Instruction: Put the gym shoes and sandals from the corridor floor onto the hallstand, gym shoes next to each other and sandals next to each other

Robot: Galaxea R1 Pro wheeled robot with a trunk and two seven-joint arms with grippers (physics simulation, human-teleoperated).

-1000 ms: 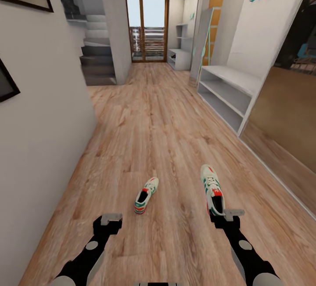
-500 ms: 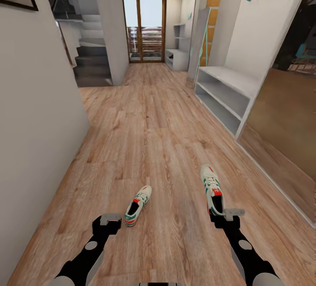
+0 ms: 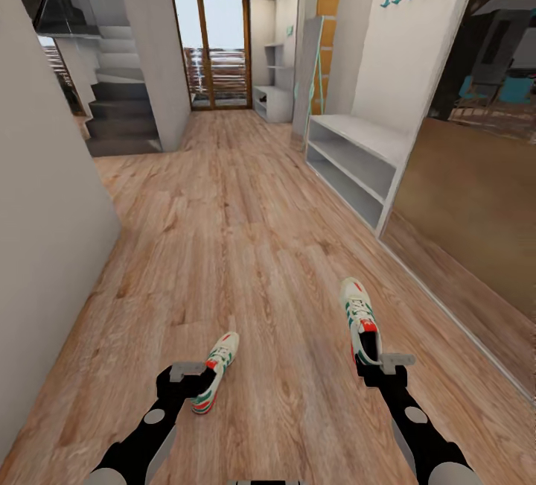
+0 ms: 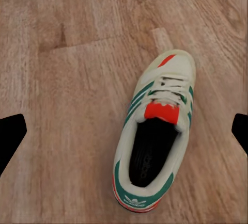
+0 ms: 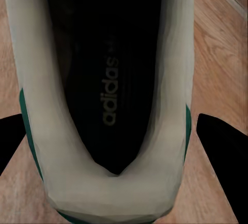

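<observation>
One gym shoe (image 3: 361, 315), white with green stripes and a red tongue, hangs in front of my right gripper (image 3: 381, 360), which is shut on its heel. In the right wrist view the heel collar (image 5: 108, 182) sits between the dark fingers (image 5: 222, 146). The other gym shoe (image 3: 216, 379) lies on the corridor floor (image 3: 246, 232), right beside my left gripper (image 3: 188, 370). That gripper is open, its fingers (image 4: 10, 131) spread wide above the shoe (image 4: 155, 136). The hallstand (image 3: 274, 103) with upper shelves stands far down the corridor on the right. The sandals are out of view.
A plain low grey two-shelf bench (image 3: 350, 144) lines the right wall under teal lettering. A reflective panel (image 3: 476, 202) follows it nearer me. A wall (image 3: 45, 194) closes the left side, with stairs (image 3: 123, 109) beyond. A glass door (image 3: 212, 53) ends the corridor.
The whole view has shifted as the camera moved. The floor shoe now lies against my left gripper instead of ahead of it. The right gripper still holds its shoe.
</observation>
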